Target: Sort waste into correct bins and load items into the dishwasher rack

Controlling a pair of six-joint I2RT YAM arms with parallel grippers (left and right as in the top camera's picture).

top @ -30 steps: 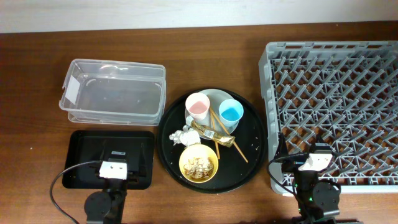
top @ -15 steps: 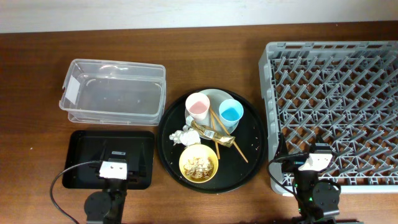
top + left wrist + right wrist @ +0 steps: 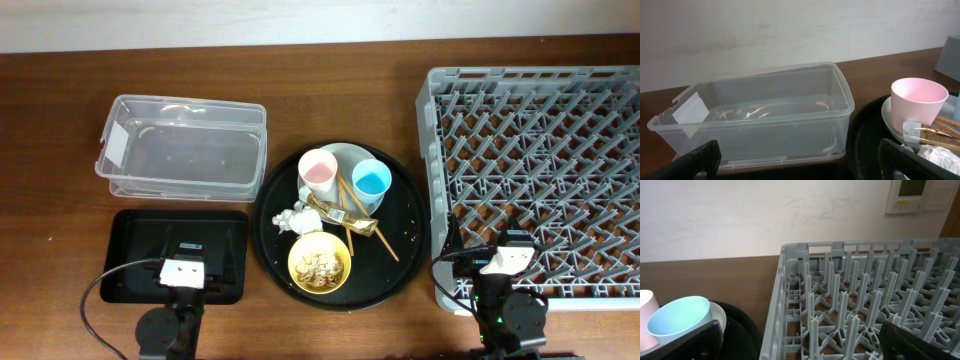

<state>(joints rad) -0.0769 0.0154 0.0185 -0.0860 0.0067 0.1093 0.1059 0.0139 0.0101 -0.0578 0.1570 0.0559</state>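
Note:
On the round black tray point(image 3: 402, 215) sit a pink cup point(image 3: 317, 170), a blue cup point(image 3: 370, 180), a pale plate point(image 3: 346, 157), a yellow bowl point(image 3: 320, 263) of food scraps, a white tissue point(image 3: 297, 217), a gold wrapper point(image 3: 347, 218) and chopsticks point(image 3: 380, 238). The clear tub point(image 3: 185, 148) and the shallow black tray point(image 3: 132, 240) lie to the left, and the grey rack point(image 3: 540, 150) is on the right. My left gripper point(image 3: 802, 171) is open over the black tray, facing the tub point(image 3: 765, 115). My right gripper point(image 3: 805, 351) is open above the rack's near left corner point(image 3: 790, 305).
A wall closes off the far side of the wooden table point(image 3: 60, 120). Cables loop from both arm bases at the near edge. The left wrist view shows the pink cup point(image 3: 918, 102) to the right. In the right wrist view the blue cup point(image 3: 680, 320) is at the left.

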